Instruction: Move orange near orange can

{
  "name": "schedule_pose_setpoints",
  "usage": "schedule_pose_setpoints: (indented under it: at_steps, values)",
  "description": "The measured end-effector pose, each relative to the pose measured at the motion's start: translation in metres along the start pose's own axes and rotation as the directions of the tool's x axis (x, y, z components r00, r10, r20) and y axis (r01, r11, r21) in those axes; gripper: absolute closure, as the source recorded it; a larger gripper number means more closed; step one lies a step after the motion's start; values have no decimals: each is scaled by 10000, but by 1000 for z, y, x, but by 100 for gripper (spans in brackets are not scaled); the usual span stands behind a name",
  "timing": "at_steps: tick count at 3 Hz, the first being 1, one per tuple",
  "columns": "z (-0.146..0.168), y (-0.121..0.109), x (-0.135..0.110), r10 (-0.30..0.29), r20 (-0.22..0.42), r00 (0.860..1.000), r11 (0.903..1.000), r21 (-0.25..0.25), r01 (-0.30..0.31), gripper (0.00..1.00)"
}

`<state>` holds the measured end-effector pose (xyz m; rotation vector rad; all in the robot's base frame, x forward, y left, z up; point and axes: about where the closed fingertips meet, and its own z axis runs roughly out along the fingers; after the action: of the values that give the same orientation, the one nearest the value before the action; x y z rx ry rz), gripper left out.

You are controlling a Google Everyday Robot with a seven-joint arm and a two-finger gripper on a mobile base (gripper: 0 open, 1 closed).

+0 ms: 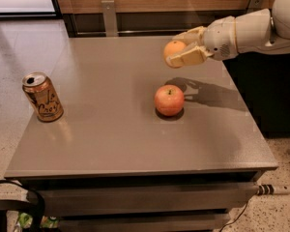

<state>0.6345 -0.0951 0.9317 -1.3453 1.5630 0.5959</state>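
Far left of the tool: the orange can (pixel 42 98) stands upright on the desk (pixel 111 134), close to the desk's left edge. Gold-orange body, dark cursive lettering facing the camera, silver top. It is well apart from the tool, with a wide stretch of bare grey desk between the two.

Lower left corner, below the desk's front edge and far from the tool: a black cable (pixel 24 199) loops over the floor.

Centre: an apple (pixel 169 100), red-yellow with its stem hollow turned up, rests on the desk. It lies on the camera side of the tool, almost straight under it in the view, and touches neither the tool nor what the tool carries.

Just above the apple in the view: the tool (pixel 172 50) is clamped around the orange (pixel 173 48). One tan finger runs behind the fruit and the other across its front, so only the fruit's left half shows. The orange is held off the desk surface; nothing supports it but the fingers.

Right of the apple, beneath the tool: a dark shadow (pixel 208 92) of the tool and wrist falls on the desk.

Right: the white arm (pixel 253 30) enters from the right edge and reaches leftward over the desk's far right corner to the tool.
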Motion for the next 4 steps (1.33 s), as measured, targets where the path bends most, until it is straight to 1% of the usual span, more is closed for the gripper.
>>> schedule_pose_setpoints:
  at_steps: [1, 2, 3, 4]
  values:
    - [13, 21, -21, -173, 243, 9996, 9988, -447, 184, 100]
    - [47, 53, -32, -118, 782, 9969, 9910, -1322, 221, 100]
    - [70, 81, -39, -198, 1030, 9945, 9824, -1827, 385, 100]
    - [89, 110, -49, -445, 1182, 9920, 9724, -2226, 702, 100]
